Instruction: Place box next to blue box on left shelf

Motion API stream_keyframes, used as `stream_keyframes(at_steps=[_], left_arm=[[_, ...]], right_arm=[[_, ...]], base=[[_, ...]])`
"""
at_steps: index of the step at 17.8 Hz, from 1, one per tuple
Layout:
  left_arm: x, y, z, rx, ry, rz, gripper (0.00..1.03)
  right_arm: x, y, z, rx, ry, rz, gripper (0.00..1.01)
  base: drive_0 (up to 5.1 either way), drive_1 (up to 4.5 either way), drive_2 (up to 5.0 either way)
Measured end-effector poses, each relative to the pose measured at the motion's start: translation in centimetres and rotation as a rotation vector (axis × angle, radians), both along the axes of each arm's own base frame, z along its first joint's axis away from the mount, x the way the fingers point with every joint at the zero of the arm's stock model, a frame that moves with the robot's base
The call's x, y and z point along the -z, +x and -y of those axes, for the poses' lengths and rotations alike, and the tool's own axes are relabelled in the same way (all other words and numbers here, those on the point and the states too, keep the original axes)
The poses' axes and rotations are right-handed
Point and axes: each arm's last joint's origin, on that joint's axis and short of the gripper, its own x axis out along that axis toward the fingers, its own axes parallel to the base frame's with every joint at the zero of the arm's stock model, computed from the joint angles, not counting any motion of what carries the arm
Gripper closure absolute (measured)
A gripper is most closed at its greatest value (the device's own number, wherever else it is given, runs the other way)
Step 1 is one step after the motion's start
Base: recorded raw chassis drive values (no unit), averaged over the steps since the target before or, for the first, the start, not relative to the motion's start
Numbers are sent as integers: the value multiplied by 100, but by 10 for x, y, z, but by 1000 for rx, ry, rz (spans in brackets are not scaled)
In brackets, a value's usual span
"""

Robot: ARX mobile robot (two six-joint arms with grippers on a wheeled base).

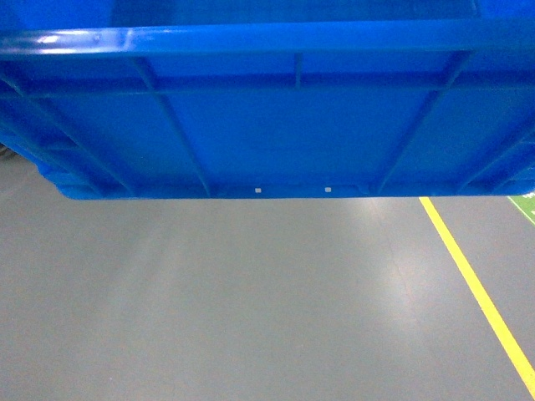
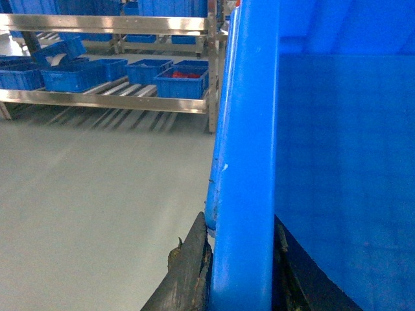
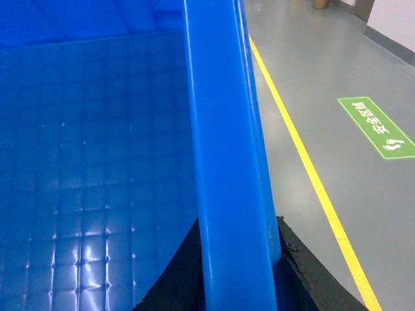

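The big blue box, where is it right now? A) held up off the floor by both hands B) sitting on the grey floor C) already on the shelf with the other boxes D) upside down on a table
A: the box hangs above the floor, with the left hand and right hand each clamped over a side rim.

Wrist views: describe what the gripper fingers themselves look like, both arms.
Only the fingertips show. The left gripper has black, tapering fingers with a worn, chipped, brownish-scuffed edge. The right gripper has similar black wedge-shaped fingers, rough and frayed along the inner edge. No cables, markings or arm links are visible; the head view shows neither arm.
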Motion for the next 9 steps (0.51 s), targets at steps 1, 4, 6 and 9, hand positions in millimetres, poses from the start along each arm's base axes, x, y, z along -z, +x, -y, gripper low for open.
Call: stream_keyframes(at_steps=[1, 4, 6, 9], left_arm=[[0, 0, 0, 0, 2, 2, 88], [0, 0, 0, -2, 2, 2, 88], [0, 0, 0, 0, 2, 2, 88], [-1, 0, 0, -1, 1, 3, 88]], right_arm=[[0, 0, 0, 1, 0, -2, 80], [0, 0, 0, 2, -1, -4, 80], [0, 0, 0, 2, 0, -3, 80], [0, 0, 0, 3, 0, -2, 80]], base=[[-12, 404, -429], [-11, 405, -428], [-3, 414, -420], [-3, 413, -420]])
